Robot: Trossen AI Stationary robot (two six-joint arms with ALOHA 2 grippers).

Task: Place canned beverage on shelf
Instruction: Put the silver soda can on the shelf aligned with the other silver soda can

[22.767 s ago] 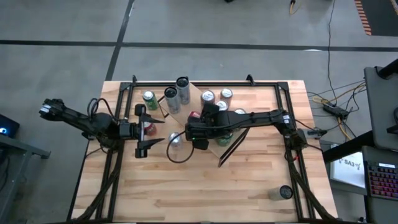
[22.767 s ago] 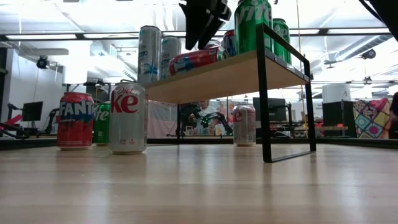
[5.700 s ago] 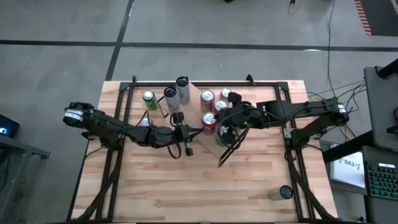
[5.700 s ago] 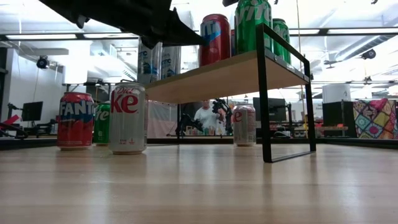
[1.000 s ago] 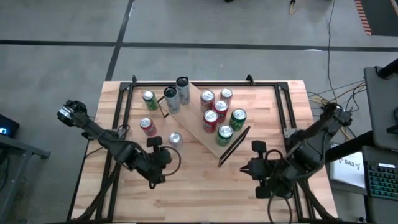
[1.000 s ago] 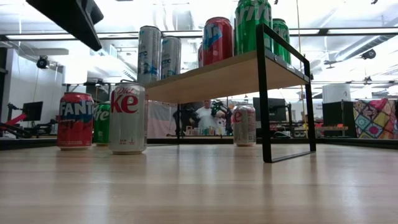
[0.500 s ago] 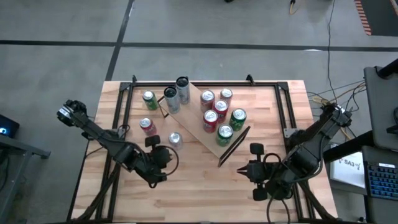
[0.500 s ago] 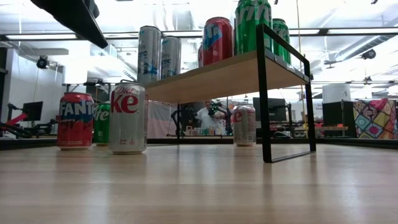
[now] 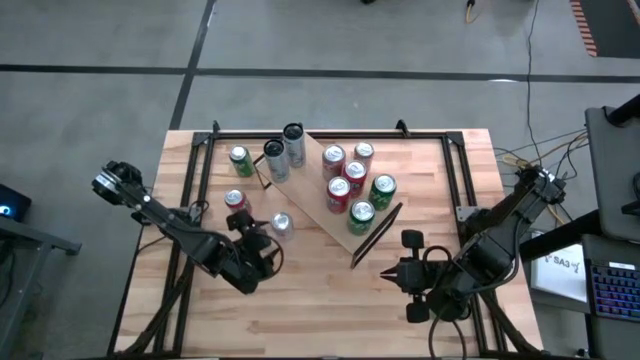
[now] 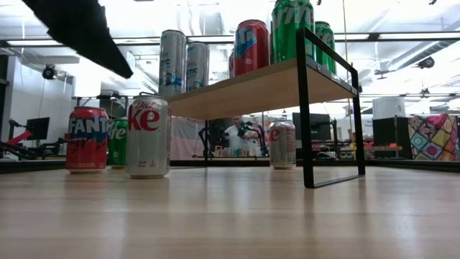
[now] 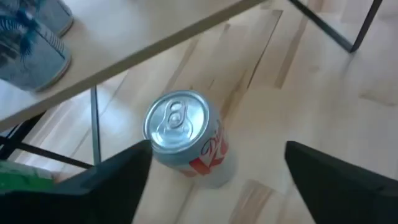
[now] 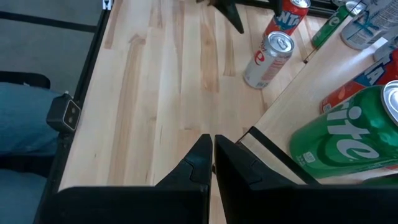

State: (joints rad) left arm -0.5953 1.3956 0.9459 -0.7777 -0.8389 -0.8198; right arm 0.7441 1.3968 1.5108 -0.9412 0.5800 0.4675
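Shelf (image 9: 318,195) holds upright cans (image 9: 346,180) — Diet Coke can (image 11: 186,138) stands on table.

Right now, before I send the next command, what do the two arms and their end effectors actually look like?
Both arms are dark, jointed links with black cables looped near the wrists. The left arm has a pale grey cap at its shoulder end. The left end effector shows two flat, dark fingers. The right end effector has two black, angular fingers tapering to points.
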